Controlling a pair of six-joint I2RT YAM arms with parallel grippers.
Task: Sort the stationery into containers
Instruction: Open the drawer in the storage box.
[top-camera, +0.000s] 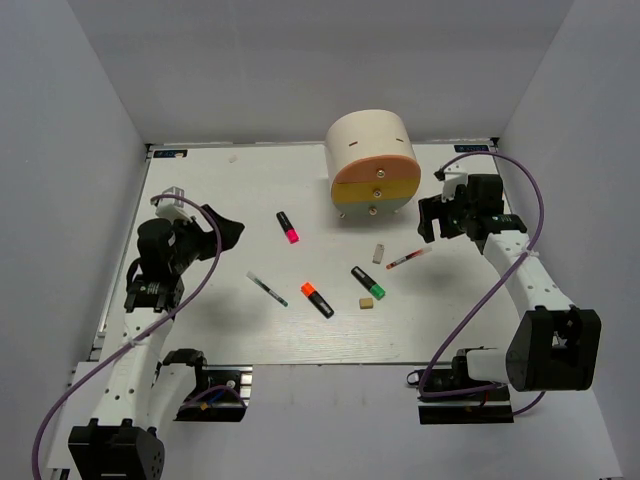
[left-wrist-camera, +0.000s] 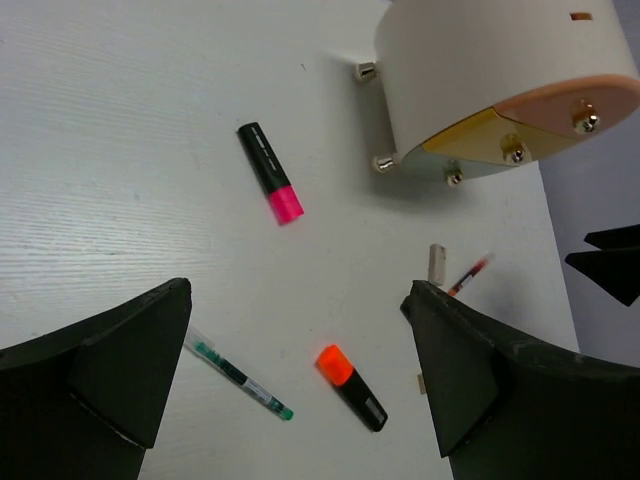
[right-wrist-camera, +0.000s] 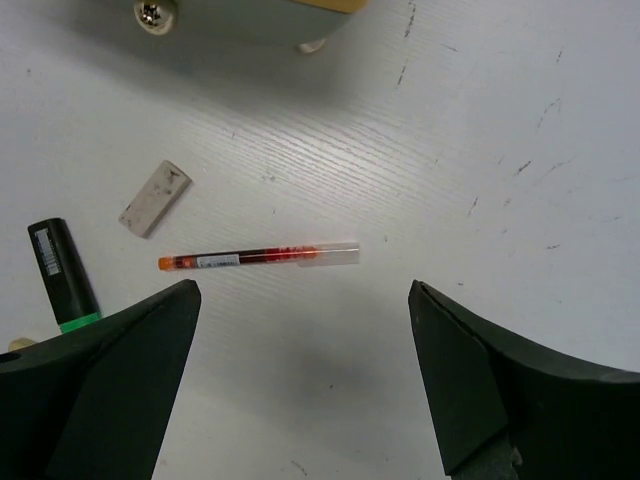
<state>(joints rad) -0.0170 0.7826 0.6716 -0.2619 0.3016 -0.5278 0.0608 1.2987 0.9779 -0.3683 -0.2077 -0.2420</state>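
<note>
White tabletop fills the gap between both pairs of my jaws, and neither pair holds or touches anything. My left gripper (left-wrist-camera: 298, 292) hangs well above the table (top-camera: 230, 335) with its jaws spread wide. Seen from its wrist, the green-ink pen (left-wrist-camera: 240, 378) and the orange highlighter (left-wrist-camera: 352, 385) lie flat in the space between my fingers (left-wrist-camera: 110, 380), both down on the surface and apart from me. The pink highlighter (left-wrist-camera: 270, 172) lies farther out, on its own.

My right gripper (right-wrist-camera: 303, 292) is also wide open, held over the right side of the table. The red-ink pen (right-wrist-camera: 260, 257) lies crosswise just beyond the gap, touching neither finger. A whitish eraser (right-wrist-camera: 155, 198) lies near the pen's orange tip. The green highlighter (right-wrist-camera: 62, 275) is beside that, its green end partly hidden behind one of my fingers. A tan eraser (top-camera: 366, 303) sits near the green highlighter, toward the near edge.

The cream organiser (top-camera: 372, 150) stands at the far middle of the table on small feet. Its orange drawer (top-camera: 375, 171) is over the yellow drawer (top-camera: 378, 190), which is over the green drawer (top-camera: 375, 207), with the knobs facing my bases. Every piece of stationery lies on the table outside it.
</note>
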